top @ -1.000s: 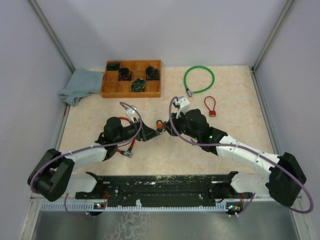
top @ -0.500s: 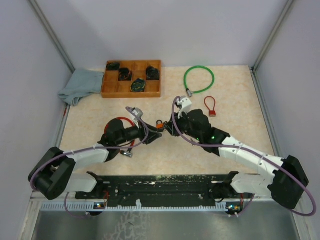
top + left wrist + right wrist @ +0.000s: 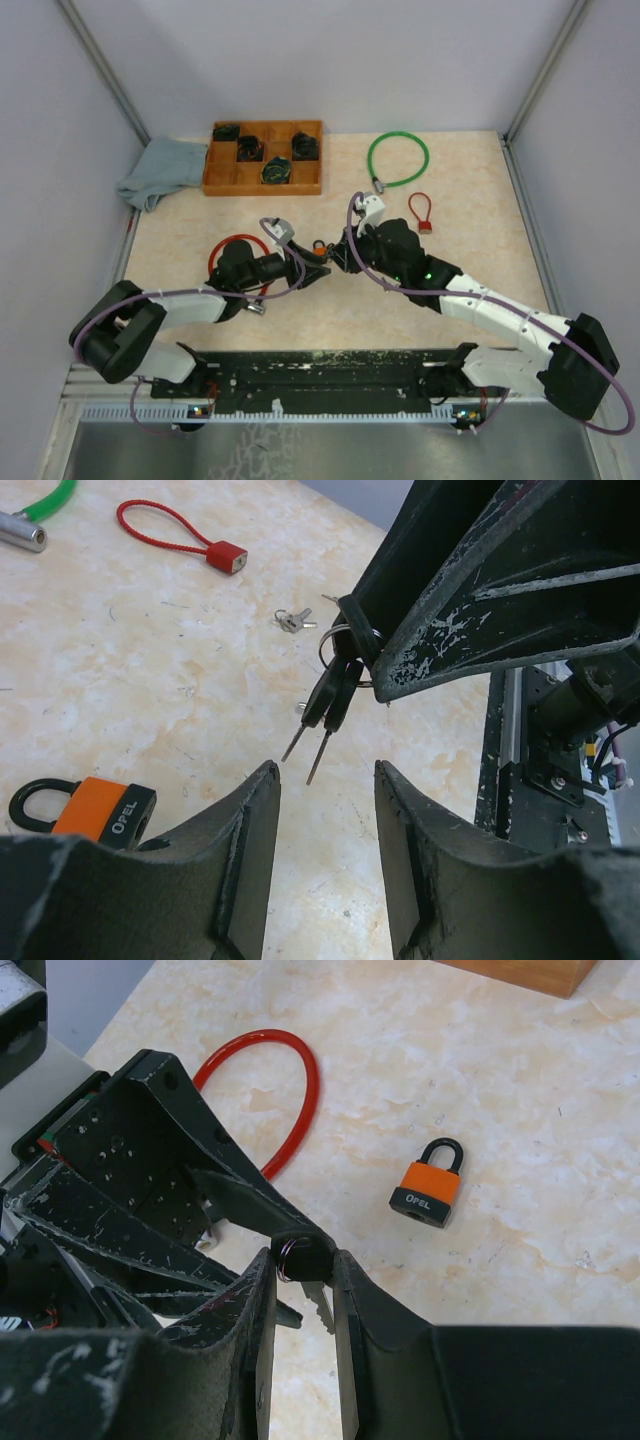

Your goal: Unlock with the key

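An orange padlock (image 3: 430,1195) with a black shackle lies flat on the table; it also shows in the left wrist view (image 3: 100,810) and the top view (image 3: 318,247). My right gripper (image 3: 303,1260) is shut on the black head of a key bunch (image 3: 335,685). It holds the bunch above the table, with two key blades hanging down. My left gripper (image 3: 325,770) is open and empty, just below and in front of the hanging keys, with the padlock to its left. In the top view the two grippers meet tip to tip, left (image 3: 320,270) and right (image 3: 340,260).
A large red cable loop (image 3: 240,262) lies under the left arm. A small red cable lock (image 3: 420,212) and small loose keys (image 3: 290,620) lie right of centre. A green cable lock (image 3: 397,158), a wooden tray (image 3: 265,185) and a grey cloth (image 3: 160,170) are at the back.
The left arm has swung and reached further right, uncovering the red cable loop. Its gripper now sits under the keys. The right gripper has barely moved.
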`<control>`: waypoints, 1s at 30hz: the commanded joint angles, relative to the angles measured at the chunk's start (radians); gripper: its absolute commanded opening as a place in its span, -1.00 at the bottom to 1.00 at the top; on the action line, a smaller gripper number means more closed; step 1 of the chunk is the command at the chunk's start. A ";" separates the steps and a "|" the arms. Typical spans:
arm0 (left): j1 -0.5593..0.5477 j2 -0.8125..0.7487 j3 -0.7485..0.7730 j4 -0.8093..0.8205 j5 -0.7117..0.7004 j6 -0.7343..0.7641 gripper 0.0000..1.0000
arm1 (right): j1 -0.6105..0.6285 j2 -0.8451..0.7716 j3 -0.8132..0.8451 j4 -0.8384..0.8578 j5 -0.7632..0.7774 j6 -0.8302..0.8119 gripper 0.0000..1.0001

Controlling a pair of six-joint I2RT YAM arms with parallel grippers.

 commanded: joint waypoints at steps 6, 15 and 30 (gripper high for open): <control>-0.017 0.029 0.030 0.090 0.022 0.026 -0.10 | 0.011 -0.032 0.010 0.059 -0.011 0.016 -1.00; -0.028 0.055 0.033 0.126 0.026 0.020 -0.26 | 0.012 -0.032 0.003 0.065 -0.019 0.024 -1.00; -0.030 -0.024 0.033 -0.031 0.026 0.071 -1.00 | 0.012 -0.083 -0.026 0.003 0.061 0.012 -1.00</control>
